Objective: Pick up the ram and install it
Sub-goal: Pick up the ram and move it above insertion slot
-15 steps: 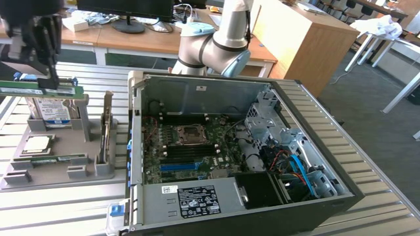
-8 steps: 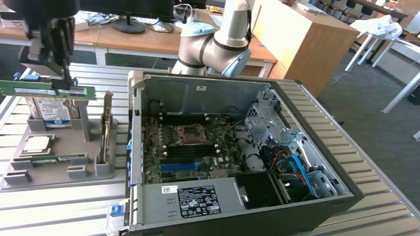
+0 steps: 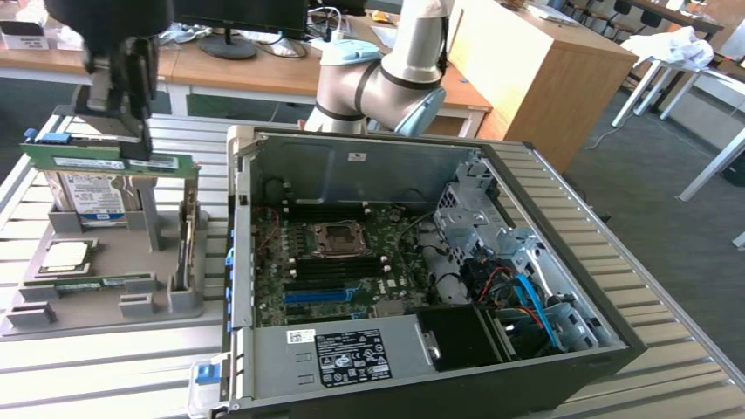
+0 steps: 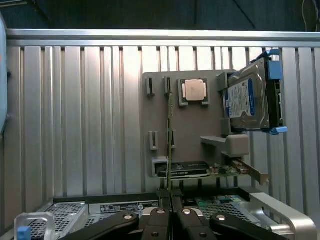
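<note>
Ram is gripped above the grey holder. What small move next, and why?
Probably carry it toward the exterior view's right: the jaws are shut on the ram, held above the grey holder, and the open case's motherboard lies there.

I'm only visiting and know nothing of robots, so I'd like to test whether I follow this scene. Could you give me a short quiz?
1. What is the gripper clamped on?
A) a boxy hard drive
B) the ram, a thin green stick
C) a square silver chip
2. True or false: the computer case is open, with its circuit board showing.
3. Fill in: the grey holder lies on the exterior view's ____ of the computer case.

Key: 1 B; 2 true; 3 left.
</note>
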You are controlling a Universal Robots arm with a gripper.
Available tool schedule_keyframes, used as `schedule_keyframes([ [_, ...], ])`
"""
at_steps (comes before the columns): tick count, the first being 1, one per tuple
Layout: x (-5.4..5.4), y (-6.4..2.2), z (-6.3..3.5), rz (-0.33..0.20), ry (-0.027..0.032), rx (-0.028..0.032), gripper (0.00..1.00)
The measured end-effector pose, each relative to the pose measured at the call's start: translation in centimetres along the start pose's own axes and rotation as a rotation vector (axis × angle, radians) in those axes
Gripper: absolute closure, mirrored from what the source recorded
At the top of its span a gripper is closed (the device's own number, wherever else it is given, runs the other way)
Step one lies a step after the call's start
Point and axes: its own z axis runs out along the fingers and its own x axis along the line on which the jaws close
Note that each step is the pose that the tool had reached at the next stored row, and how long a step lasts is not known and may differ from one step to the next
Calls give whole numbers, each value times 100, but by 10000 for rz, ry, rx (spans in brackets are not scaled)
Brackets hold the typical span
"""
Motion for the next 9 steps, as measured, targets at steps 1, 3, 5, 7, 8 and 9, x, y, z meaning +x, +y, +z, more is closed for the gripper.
schedule_keyframes([
  [1, -2, -27, -1, 1, 0, 0, 89],
  [3, -5, -83, -4, 1, 0, 0, 89],
  [5, -9, -176, -8, -1, -1, 0, 89],
  [7, -12, -241, -12, -4, 0, -2, 89],
  [8, -14, -272, -13, -3, 0, -3, 89],
  [9, -16, -308, -15, -4, 1, -4, 89],
])
